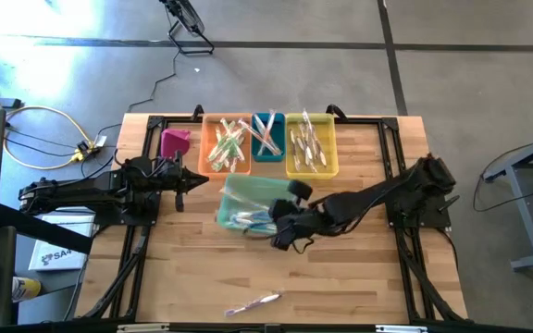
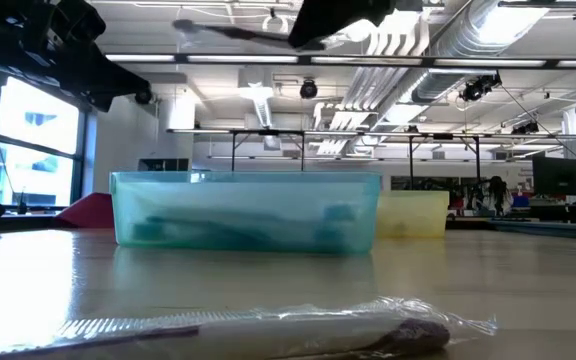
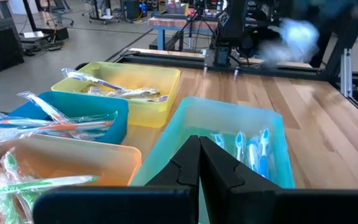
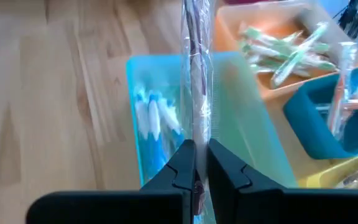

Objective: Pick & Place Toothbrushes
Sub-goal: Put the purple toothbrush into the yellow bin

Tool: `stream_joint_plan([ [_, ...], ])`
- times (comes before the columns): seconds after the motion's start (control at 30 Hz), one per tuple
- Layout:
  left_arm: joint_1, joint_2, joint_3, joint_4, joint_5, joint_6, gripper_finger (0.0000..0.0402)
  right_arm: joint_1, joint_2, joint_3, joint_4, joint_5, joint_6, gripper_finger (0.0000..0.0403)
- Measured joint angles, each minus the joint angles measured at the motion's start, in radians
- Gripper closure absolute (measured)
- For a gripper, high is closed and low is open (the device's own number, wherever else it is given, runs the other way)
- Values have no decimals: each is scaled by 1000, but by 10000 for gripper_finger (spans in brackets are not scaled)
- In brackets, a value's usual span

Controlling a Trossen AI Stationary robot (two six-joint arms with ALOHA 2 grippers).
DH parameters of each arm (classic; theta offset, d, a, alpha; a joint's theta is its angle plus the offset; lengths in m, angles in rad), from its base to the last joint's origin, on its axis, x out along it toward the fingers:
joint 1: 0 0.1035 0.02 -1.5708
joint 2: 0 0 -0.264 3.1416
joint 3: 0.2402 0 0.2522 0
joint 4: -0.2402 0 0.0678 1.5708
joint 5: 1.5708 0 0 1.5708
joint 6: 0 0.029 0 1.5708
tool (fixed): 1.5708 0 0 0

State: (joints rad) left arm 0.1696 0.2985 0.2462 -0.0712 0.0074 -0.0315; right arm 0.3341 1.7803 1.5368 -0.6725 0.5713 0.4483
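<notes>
Currently, the right gripper (image 4: pixel 195 163) is pinching a wrapped toothbrush (image 4: pixel 196 68) lengthwise above the light-blue bin (image 1: pixel 241 190), likely carrying it on to the yellow bin. Meanwhile, the left gripper (image 3: pixel 200 165), fingers pressed together and empty, is waiting beside the orange bin (image 1: pixel 207 139).

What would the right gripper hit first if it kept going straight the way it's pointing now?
Probably the light teal bin: the right gripper, shut on a wrapped toothbrush, points down into it, toward the blue toothbrushes on its floor. How far above it hangs is unclear.
</notes>
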Motion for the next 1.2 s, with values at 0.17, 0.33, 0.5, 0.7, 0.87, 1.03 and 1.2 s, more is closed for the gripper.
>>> stream_joint_plan([
  [0.17, 0, 0, 0, -1, 0, 0, 402, -44, -97, 0, -165, 57, 84, 389],
  [0.33, 0, 0, 0, -4, 0, 0, 402, -110, -168, 0, -378, 104, 196, 389],
  [0.5, 0, 0, 0, -4, 0, 0, 402, -199, -200, 0, -553, 112, 263, 389],
  [0.7, 0, 0, 0, -7, 0, 0, 402, -304, -205, 0, -644, 110, 252, 389],
  [0.87, 0, 0, 0, -7, 0, 0, 402, -384, -205, 0, -645, 107, 197, 389],
  [1.03, 0, 0, 0, -7, 0, 0, 402, -461, -205, 0, -642, 100, 154, 389],
  [1.2, 0, 0, 0, -7, 0, 0, 402, -529, -205, 0, -634, 74, 147, 389],
])
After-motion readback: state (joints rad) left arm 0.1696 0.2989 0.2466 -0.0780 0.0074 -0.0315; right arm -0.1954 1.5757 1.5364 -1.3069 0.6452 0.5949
